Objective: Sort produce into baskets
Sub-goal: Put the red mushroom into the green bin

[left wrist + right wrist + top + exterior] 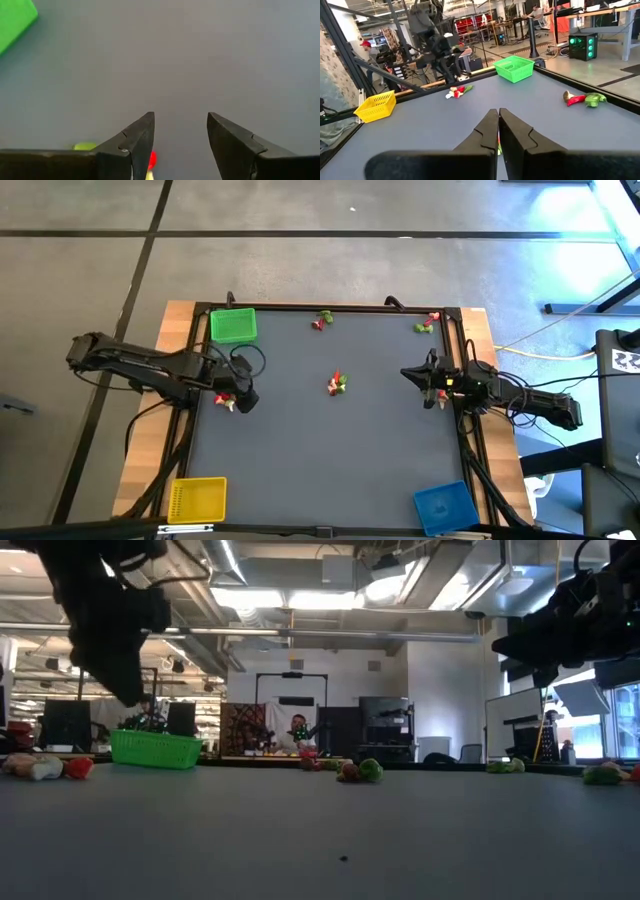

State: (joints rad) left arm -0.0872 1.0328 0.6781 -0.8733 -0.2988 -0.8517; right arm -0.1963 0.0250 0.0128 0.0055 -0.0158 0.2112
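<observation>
The produce lies in small piles on the grey table: one by my left gripper [225, 399], one mid-table [337, 384], one at the far edge [322, 320] and one at the far right [428, 324]. My left gripper [181, 120] is open and empty above the table, just beside the left pile; a red piece [152, 159] and a green piece [85, 146] show by its finger. My right gripper [498, 120] is shut and empty at the table's right side [420, 375], pointing toward the middle pile. The green basket [232, 325] stands far left, the yellow basket [198, 498] near left, the blue basket [444, 506] near right.
A raised black frame [330, 307] runs round the table. In the low view both arms hang well above the tabletop, the left [110, 630] and the right [570, 620]. Bare grey table lies between the piles. Desks and people show in the room beyond.
</observation>
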